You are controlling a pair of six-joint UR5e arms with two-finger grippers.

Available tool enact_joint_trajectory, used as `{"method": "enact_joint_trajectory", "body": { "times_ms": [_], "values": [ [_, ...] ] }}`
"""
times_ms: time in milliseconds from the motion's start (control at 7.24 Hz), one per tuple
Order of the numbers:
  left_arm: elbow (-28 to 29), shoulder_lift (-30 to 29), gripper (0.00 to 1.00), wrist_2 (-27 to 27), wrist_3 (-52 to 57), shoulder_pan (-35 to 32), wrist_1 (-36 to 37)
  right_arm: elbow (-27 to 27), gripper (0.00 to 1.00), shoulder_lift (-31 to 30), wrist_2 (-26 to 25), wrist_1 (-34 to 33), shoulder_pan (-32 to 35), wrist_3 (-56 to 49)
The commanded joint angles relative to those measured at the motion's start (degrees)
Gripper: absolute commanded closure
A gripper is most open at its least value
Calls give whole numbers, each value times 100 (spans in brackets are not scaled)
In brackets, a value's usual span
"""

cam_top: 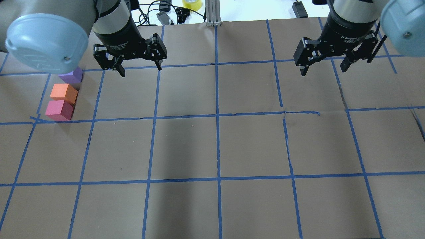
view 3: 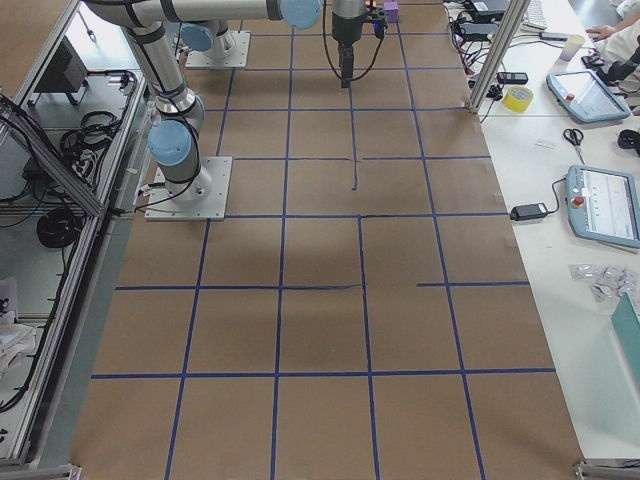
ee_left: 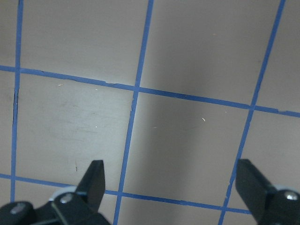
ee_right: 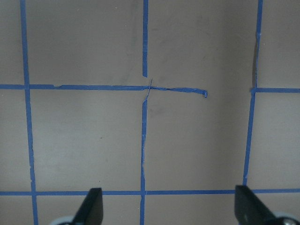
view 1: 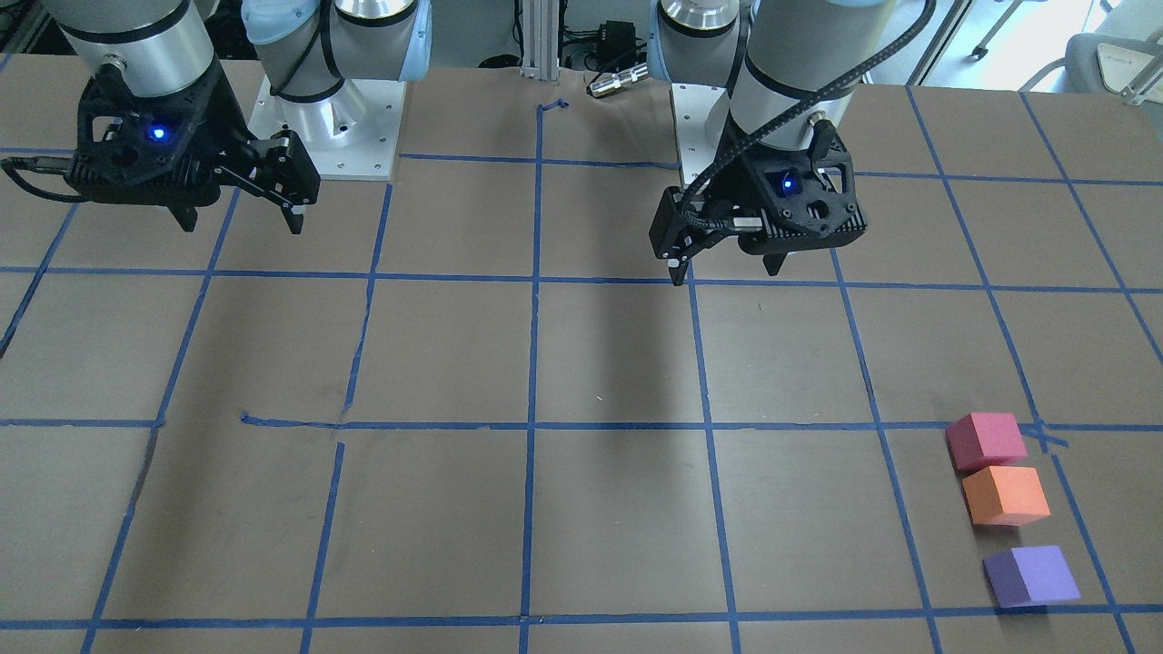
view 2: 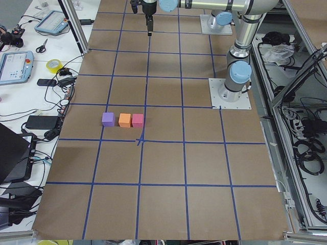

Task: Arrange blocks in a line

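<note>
Both grippers open and empty, three blocks in a row at the table's left end

The left gripper (cam_top: 141,70) hangs above the table (cam_top: 252,146) with its jaws spread wide and nothing between them; the right gripper (cam_top: 323,71) is equally wide and empty, well apart on the other side. Out beyond the left gripper, near the table's left edge, the pink block (cam_top: 59,110), orange block (cam_top: 63,93) and purple block (cam_top: 71,75) lie in one row, pink and orange touching or nearly so, purple just beside with a small gap. The line looks close to done. The blocks seem light, soft foam with a matte, non-slip face, so a gentle pinch on two opposite flat sides should do; squeezing hard could dent them, and a nudge could slide them.
</note>
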Motion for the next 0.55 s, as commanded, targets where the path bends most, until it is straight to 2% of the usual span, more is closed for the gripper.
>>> {"method": "enact_joint_trajectory", "body": {
  "times_ms": [0,414],
  "values": [
    [80,28,0,-17,49,40,-32,0,0,1,5,-9,0,1],
    [107,28,0,-17,480,330,-85,9,0,1,-4,-1,0,1]
  ]
}}
